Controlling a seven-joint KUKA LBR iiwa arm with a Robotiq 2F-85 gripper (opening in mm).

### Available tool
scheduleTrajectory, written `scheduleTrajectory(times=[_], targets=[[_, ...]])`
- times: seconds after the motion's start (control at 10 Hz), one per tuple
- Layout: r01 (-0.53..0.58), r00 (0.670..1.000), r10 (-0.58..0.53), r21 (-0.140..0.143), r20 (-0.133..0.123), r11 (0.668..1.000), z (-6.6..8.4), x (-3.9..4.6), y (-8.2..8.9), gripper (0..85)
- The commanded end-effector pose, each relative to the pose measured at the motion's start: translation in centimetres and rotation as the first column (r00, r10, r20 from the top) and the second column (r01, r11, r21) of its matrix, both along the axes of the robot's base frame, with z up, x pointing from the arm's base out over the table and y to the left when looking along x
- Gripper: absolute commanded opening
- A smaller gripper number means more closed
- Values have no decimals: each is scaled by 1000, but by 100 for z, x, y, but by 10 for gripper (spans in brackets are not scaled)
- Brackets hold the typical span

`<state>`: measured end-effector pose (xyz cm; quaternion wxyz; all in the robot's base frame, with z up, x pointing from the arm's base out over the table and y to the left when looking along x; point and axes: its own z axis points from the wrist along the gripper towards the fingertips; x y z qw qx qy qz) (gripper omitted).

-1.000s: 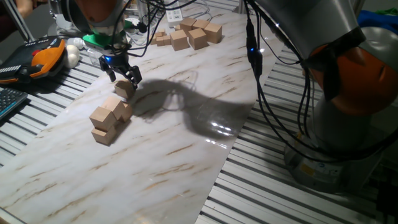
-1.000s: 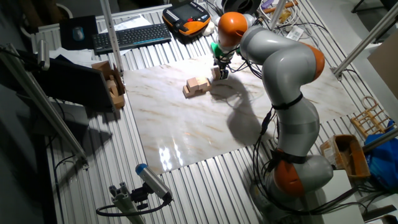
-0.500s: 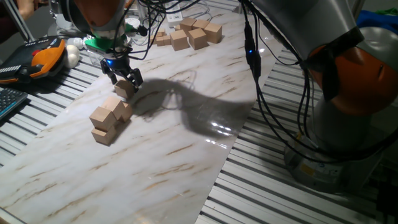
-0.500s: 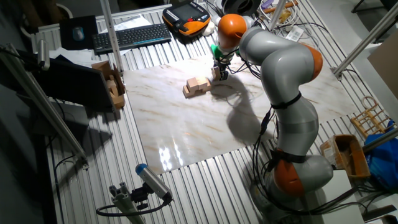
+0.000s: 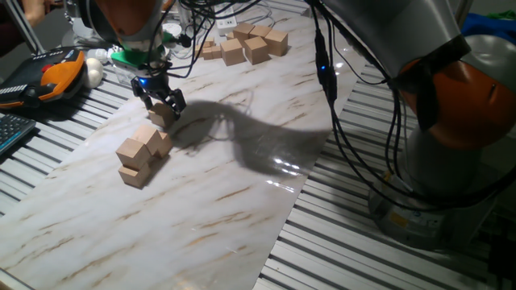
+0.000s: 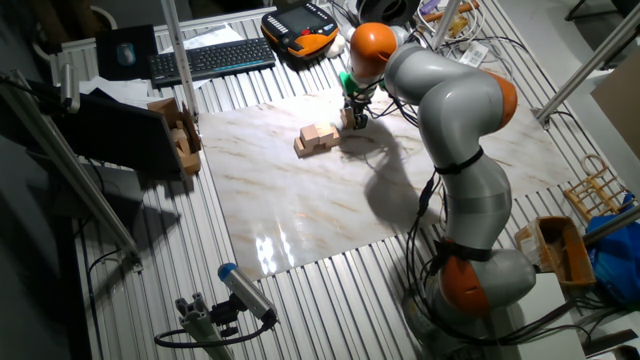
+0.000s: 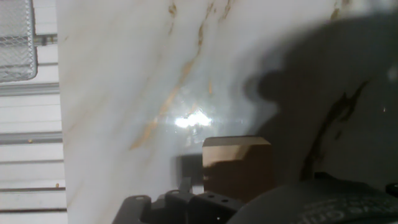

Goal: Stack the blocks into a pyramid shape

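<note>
My gripper (image 5: pixel 160 103) is open around one tan wooden block (image 5: pixel 161 115) just behind the heap, slightly above the marble board. The heap (image 5: pixel 139 153) is a few tan cubes pushed together, about two cubes tall, on the left part of the board. In the other fixed view the gripper (image 6: pixel 351 117) stands just right of the heap (image 6: pixel 316 138). In the hand view that block (image 7: pixel 236 167) shows low in the middle, with bare marble beyond it. The heap does not show in the hand view.
Several loose tan blocks (image 5: pixel 246 42) lie at the far end of the marble board (image 5: pixel 226 201). An orange teach pendant (image 5: pixel 56 72) and a keyboard (image 5: pixel 10 129) sit left of the board. Cables (image 5: pixel 347 137) hang along its right edge.
The gripper has shifted slightly to the left with the block still between its open fingers. The heap has not moved.
</note>
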<state>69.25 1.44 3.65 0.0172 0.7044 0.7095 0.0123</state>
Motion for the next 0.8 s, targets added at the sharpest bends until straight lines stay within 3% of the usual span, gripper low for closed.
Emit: scheduleTrajectory(times=[0.0, 0.4, 0.5, 0.7], targets=[[-7, 1000, 7, 1, -6, 1000, -1, 1, 0, 680], [-59, 998, 59, 11, -26, 998, 51, -8, -1, 0], [-56, 998, 57, 12, -32, 998, 109, -6, 24, 0], [-41, 998, 41, 16, -36, 999, 432, -63, 201, 0]])
